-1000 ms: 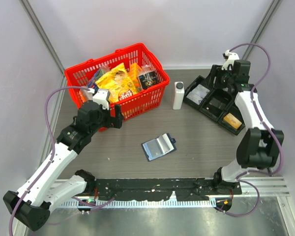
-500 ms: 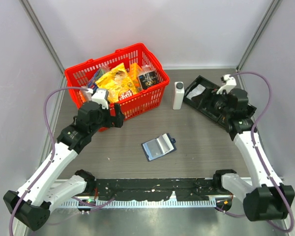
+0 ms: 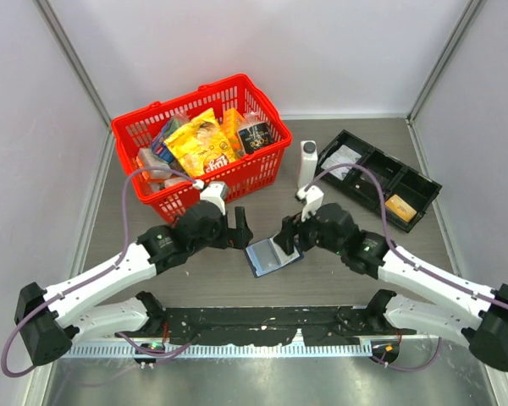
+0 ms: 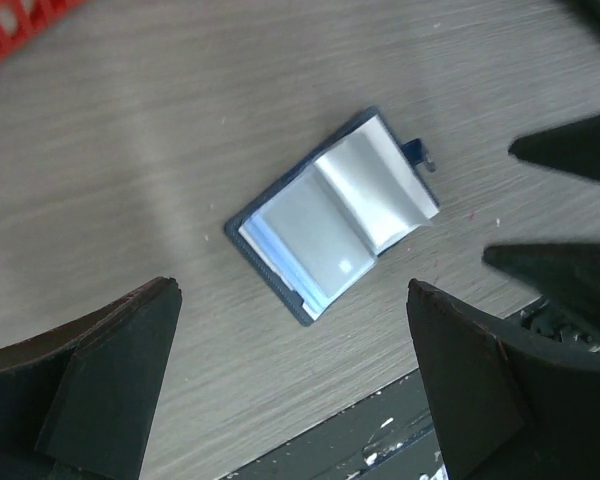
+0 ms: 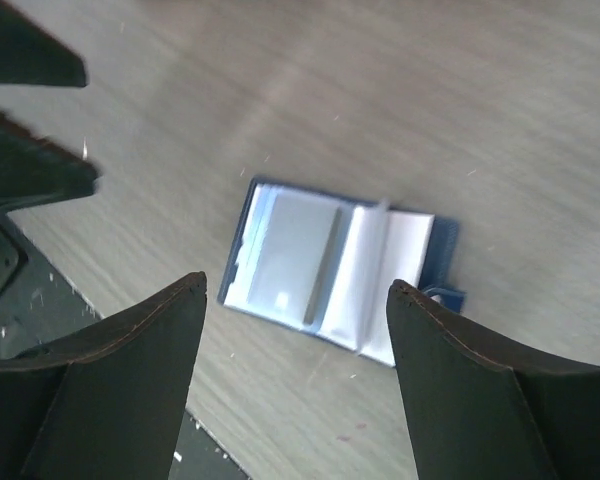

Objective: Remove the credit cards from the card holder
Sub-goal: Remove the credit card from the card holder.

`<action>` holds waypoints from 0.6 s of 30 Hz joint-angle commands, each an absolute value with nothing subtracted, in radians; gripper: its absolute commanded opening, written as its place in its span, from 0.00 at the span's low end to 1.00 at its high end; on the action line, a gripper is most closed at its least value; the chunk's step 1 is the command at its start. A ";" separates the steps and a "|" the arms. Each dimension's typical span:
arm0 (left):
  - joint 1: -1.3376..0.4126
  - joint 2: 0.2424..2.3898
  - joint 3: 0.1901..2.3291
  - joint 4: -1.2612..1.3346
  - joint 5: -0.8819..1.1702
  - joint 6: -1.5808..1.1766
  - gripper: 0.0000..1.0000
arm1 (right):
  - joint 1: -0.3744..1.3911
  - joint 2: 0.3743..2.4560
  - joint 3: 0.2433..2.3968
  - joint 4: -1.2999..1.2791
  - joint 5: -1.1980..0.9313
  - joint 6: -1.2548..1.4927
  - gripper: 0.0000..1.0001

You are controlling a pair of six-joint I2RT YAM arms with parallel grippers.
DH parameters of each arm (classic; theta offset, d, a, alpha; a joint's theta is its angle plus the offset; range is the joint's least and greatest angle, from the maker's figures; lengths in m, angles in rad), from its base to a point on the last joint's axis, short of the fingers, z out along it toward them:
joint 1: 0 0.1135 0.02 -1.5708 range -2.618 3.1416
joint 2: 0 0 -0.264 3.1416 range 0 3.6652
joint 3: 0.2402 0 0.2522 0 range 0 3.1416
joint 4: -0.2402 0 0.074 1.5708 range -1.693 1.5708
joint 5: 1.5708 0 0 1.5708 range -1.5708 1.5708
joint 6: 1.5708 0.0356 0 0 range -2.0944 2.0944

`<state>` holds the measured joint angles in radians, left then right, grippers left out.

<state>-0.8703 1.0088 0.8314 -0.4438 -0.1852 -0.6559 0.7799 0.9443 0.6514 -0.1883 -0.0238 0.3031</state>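
Observation:
The card holder (image 3: 272, 254) lies open on the table, navy-edged with pale blue-grey sleeves facing up. It shows in the left wrist view (image 4: 330, 225) and the right wrist view (image 5: 340, 270). I cannot tell whether cards sit in the sleeves. An orange-gold credit card (image 3: 400, 207) lies in the black tray. My left gripper (image 3: 241, 233) is open just left of the holder and above it (image 4: 292, 288). My right gripper (image 3: 286, 240) is open just right of the holder and above it (image 5: 298, 284). Neither touches it.
A red basket (image 3: 262, 161) full of snack packets stands at the back left. A white bottle (image 3: 307, 163) stands behind the holder. The black compartment tray (image 3: 366, 159) lies at the back right. The black rail (image 3: 262, 320) runs along the near edge.
Both arms have swung in to the card holder. The right one came from the tray at the back right, the left one from beside the basket. The holder has not moved.

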 commanded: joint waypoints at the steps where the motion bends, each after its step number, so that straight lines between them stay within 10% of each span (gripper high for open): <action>1: -0.903 1.020 0.738 -0.350 -0.281 -0.905 1.00 | 0.955 0.991 0.624 -0.129 0.162 0.348 0.75; 18: -0.933 0.940 0.520 -0.327 -0.308 -1.078 0.90 | 1.209 1.305 0.600 0.037 0.419 0.457 0.68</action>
